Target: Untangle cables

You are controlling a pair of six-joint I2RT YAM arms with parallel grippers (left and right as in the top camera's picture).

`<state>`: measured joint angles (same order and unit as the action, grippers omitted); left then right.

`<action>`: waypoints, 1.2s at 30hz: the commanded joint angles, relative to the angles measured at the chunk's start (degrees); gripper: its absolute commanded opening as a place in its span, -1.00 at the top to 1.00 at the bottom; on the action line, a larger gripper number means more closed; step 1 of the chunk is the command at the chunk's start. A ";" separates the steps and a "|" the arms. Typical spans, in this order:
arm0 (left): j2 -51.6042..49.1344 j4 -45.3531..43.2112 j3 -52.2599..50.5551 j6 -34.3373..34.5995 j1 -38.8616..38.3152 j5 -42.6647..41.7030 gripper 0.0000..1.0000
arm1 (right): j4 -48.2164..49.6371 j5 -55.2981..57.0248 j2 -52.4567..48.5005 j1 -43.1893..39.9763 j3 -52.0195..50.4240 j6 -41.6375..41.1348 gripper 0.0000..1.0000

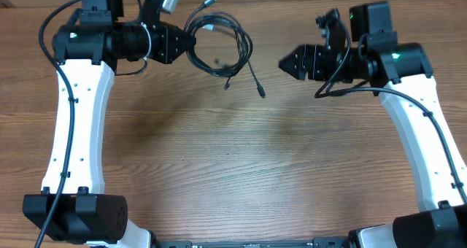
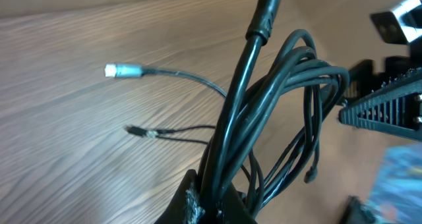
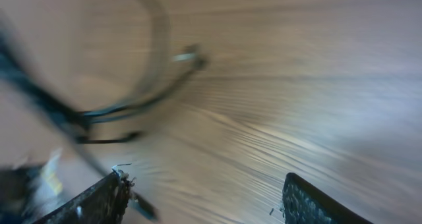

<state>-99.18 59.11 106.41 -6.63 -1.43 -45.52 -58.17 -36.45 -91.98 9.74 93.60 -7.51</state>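
one tangled bundle of black cables [image 2: 237, 105] sits at the upper middle of the overhead frame, clamped in the left gripper [image 1: 184, 44], with three loose ends showing. the right gripper [image 3: 204, 179], upper right, stands apart over the tabletop [image 1: 233, 168], jaws spread and empty.

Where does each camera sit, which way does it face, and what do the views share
Overhead: above the table, facing straight down; left arm and right arm show.
Left wrist: behind the left gripper, facing along the cables; jaws shut on them.
Right wrist: behind the right gripper, blurred, facing the cables; jaws apart.
Shared: the cables in all three.
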 commanded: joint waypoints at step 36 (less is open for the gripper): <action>0.09 7.89 1.38 33.00 -1.99 15.06 0.92 | 2.97 -7.41 -7.80 10.58 1.29 -14.53 0.15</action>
<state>-99.18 67.48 106.50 21.02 -3.14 -31.57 -55.33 -43.51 -100.03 20.03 94.80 -21.41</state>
